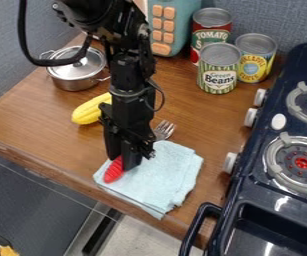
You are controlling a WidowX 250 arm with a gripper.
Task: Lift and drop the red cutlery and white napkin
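You are holding the claw low at the red-handled fork, above the pale blue napkin. Whether it is pinching the handle, you cannot tell.

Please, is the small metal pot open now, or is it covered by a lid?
Covered: the lid sits over the top of the metal pot.

The black gripper is seen at the red handle of a fork, over a pale blue napkin, which is laid by the near edge of the wooden counter. Farther away, at the left, a yellow toy and a lidded pot are placed. Three cans (one is striped with green) are grouped at the far side, and a dark stove is situated at the right.
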